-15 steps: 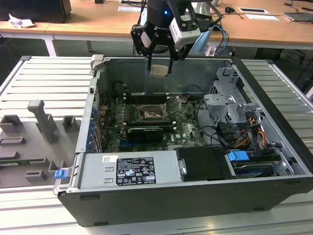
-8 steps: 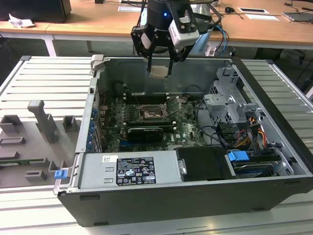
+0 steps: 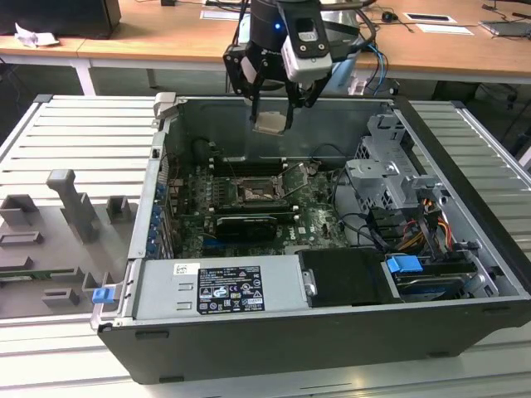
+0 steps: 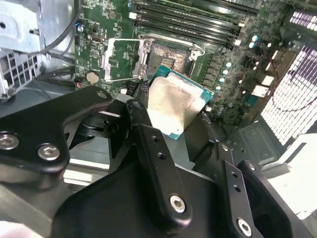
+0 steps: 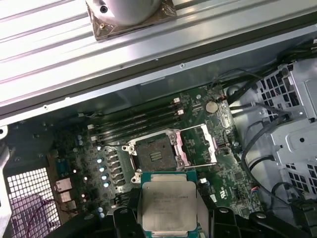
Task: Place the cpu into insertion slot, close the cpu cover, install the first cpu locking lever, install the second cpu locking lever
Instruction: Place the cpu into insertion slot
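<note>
My gripper (image 3: 272,114) hangs above the open computer case, near its back wall, shut on the cpu (image 3: 272,123). The cpu (image 5: 169,206) is a flat square chip with a pale silvery top, pinched at two opposite edges between the black fingers (image 4: 143,131). Below it on the green board lies the insertion slot (image 5: 154,153), a dark square socket, bare and uncovered. The cpu cover (image 5: 184,148), a thin silvery frame, is swung open to one side of the slot. In the second wrist view the cpu (image 4: 174,101) hovers just short of the slot (image 4: 168,57).
Long black memory slots (image 5: 138,121) run beside the socket. A black graphics card (image 3: 245,225) lies nearer the front, with a grey power supply (image 3: 220,286) in front of it. A metal drive cage (image 3: 390,174) and cables fill the exterior view's right. Grey fixtures (image 3: 75,203) stand outside the case.
</note>
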Controlling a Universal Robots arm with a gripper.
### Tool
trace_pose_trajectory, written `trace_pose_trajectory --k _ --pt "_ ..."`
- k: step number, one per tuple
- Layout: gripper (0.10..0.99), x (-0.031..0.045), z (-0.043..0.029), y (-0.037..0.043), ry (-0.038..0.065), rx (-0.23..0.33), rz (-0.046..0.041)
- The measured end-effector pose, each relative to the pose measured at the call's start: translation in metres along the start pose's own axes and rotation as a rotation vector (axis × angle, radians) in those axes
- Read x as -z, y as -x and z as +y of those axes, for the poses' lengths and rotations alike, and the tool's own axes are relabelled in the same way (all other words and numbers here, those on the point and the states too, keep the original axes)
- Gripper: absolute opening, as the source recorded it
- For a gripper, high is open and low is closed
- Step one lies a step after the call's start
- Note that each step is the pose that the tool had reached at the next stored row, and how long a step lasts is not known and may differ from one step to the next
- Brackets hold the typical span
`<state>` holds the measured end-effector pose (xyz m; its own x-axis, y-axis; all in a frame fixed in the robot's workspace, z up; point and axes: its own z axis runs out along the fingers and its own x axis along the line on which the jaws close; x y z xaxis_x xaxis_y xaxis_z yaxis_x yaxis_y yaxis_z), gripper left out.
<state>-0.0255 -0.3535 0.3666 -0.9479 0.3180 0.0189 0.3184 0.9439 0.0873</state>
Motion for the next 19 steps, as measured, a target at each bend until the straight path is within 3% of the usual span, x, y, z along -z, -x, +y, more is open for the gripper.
trace_pose_trajectory --k 10,19 --pt "0.529 -0.0039 -0.0004 0.0001 0.000 -0.020 -0.0019" --pt "0.529 -0.0050 -0.0004 0.0001 0.002 -0.127 -0.0112"
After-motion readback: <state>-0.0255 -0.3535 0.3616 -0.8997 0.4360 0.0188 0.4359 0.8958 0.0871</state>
